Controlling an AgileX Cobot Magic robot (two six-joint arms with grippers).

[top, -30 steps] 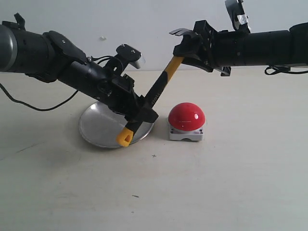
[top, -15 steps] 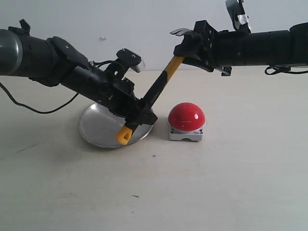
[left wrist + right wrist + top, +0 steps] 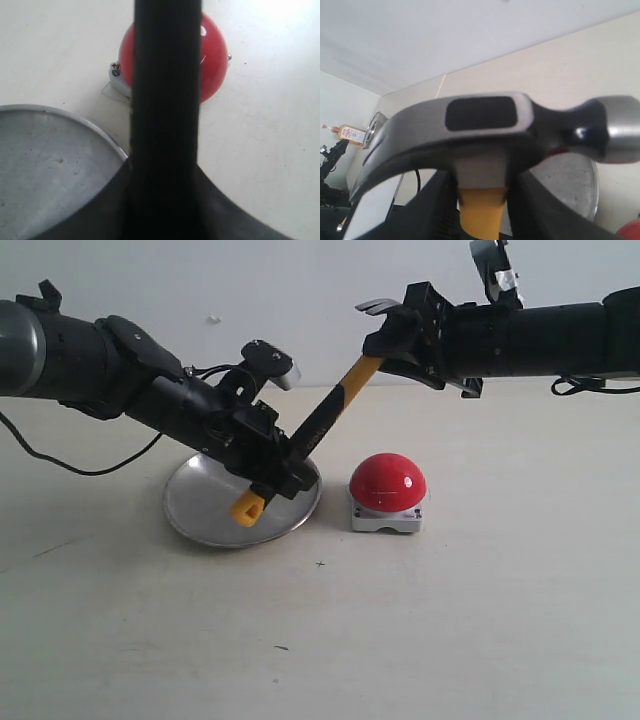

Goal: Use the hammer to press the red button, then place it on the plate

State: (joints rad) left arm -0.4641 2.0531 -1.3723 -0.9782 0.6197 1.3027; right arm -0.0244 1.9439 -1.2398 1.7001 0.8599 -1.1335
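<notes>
The hammer (image 3: 330, 412) slants in the air, held at both ends. My left gripper (image 3: 290, 470) is shut on its black lower handle (image 3: 165, 90). The yellow looped end (image 3: 247, 508) hangs just over the plate (image 3: 200, 505). My right gripper (image 3: 392, 340) is shut on the yellow neck (image 3: 482, 212) just under the dark steel head (image 3: 485, 125), high above the table. The red button (image 3: 388, 483) sits on its grey base right of the plate, under the slanted handle but apart from it. In the left wrist view the handle hides part of the red button (image 3: 212, 55) and the plate (image 3: 50, 170).
A black cable (image 3: 70, 462) hangs in the air at the left, below the left arm. A white wall closes off the table's far edge. The right wrist view shows the plate (image 3: 570, 185) below and a small bottle (image 3: 350, 134) far off.
My left gripper has drawn the handle's lower end left and slightly up, so the yellow loop now hangs over the plate. The head and right gripper have stayed in place.
</notes>
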